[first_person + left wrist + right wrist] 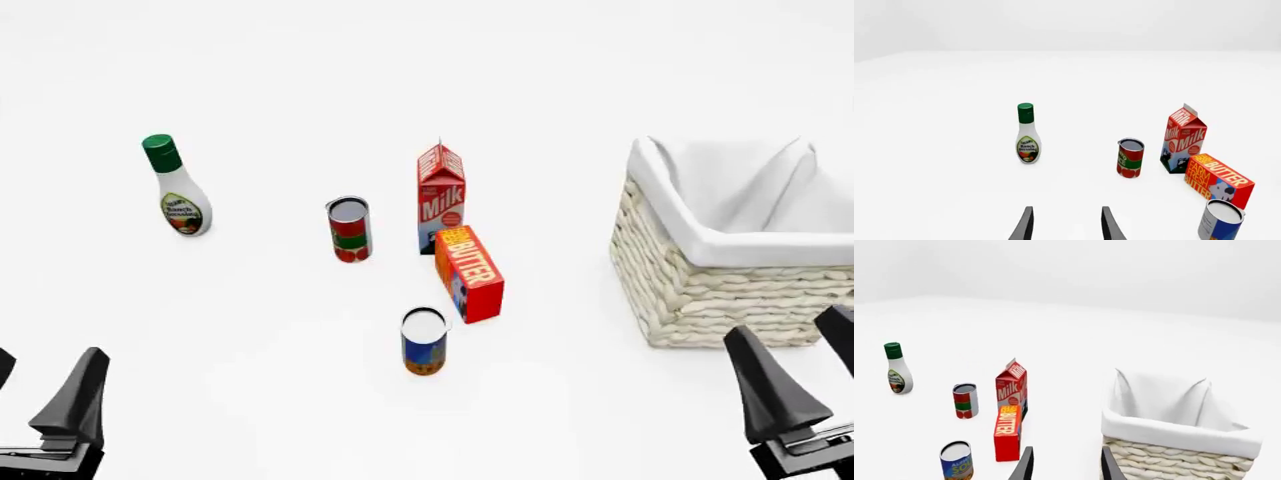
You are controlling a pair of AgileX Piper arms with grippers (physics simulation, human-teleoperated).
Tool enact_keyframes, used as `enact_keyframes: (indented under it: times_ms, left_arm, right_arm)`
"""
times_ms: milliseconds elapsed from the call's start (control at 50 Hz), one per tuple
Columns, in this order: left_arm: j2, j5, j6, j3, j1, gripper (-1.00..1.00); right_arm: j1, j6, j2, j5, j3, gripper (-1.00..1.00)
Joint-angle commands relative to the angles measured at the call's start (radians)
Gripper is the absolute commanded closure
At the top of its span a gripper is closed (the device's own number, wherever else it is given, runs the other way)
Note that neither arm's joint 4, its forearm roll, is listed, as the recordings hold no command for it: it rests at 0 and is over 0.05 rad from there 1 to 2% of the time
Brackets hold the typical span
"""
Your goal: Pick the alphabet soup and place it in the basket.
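Note:
The alphabet soup (424,342) is a small can with a silver top and a blue-over-orange label. It stands upright near the table's middle front, just in front of the butter box. It also shows in the left wrist view (1221,220) and the right wrist view (957,460). The basket (707,290) is cream wicker with a white cloth lining, stands at the right and looks empty; it also shows in the right wrist view (1167,462). My left gripper (40,395) is open and empty at the front left. My right gripper (807,370) is open and empty at the front right, just in front of the basket.
A ranch dressing bottle (175,187) stands at the back left. A red-and-green can (348,229), a milk carton (441,197) and an orange butter box (470,272) stand behind the soup, between it and the table's far side.

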Motion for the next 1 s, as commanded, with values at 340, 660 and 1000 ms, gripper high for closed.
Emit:
enact_keyframes:
  times_ms: [340,660,1000]
  left_arm:
    - [0.0,0.0,0.0,0.0,0.0,-1.0]
    - [0.0,0.0,0.0,0.0,0.0,-1.0]
    - [0.0,0.0,0.0,0.0,0.0,-1.0]
  right_arm:
    - [0.186,-0.034,0.25,-0.2,-0.066,-1.0]
    - [0.255,-0.043,0.378,-0.298,-0.085,-1.0]
    - [0.327,-0.05,0.548,-0.425,-0.106,-1.0]
